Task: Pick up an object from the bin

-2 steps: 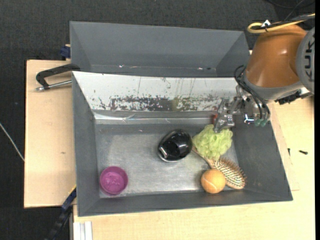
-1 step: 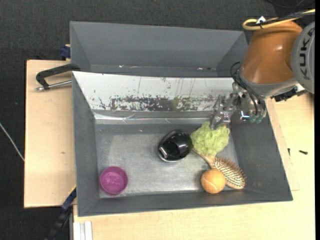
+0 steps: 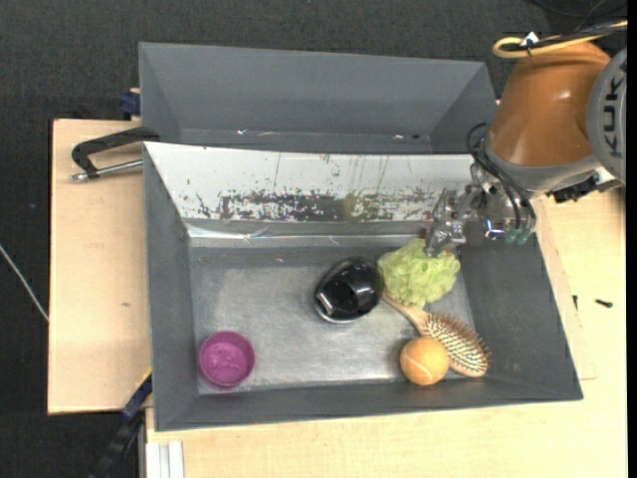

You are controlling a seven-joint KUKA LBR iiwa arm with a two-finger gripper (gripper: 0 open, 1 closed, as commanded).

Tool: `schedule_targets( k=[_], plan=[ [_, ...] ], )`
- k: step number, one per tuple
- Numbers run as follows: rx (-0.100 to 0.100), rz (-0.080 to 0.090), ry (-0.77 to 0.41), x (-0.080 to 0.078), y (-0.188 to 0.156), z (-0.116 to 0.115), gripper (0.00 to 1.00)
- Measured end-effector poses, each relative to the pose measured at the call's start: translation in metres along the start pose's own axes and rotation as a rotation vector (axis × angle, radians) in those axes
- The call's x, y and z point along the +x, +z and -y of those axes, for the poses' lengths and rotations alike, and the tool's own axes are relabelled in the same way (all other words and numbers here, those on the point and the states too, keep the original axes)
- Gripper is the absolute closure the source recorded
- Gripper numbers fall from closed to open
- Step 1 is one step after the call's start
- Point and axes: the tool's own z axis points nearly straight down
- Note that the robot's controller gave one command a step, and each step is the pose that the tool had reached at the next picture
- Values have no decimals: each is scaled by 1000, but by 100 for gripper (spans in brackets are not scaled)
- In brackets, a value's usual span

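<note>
Frilly green puff [image 3: 418, 274] — hand [image 3: 445, 235] just beside

Dark grey carpeted floor [image 3: 299, 8] behind; pale wooden tabletop [image 3: 398, 436] in front.

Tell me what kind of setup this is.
Probably a lab bin-picking test rig: a grey metal bin holds unrelated odds and ends, such as a green sponge, wooden hairbrush and orange ball, with a robot gripper by the sponge.

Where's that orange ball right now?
In the camera view the orange ball lies by the bin's front wall, right of centre, against the wooden hairbrush, below the green loofah.
</note>
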Motion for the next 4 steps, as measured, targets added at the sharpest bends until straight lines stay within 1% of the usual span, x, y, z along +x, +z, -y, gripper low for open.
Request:
schedule_targets(
  k=[1,2,3,4],
  plan=[
    [1,-4,-15,5,1,19,100],
    [1,-5,-5,12,5,13,100],
    [0,0,-8,0,18,15,100],
    [0,-5,-2,12,15,10,100]
  ],
)
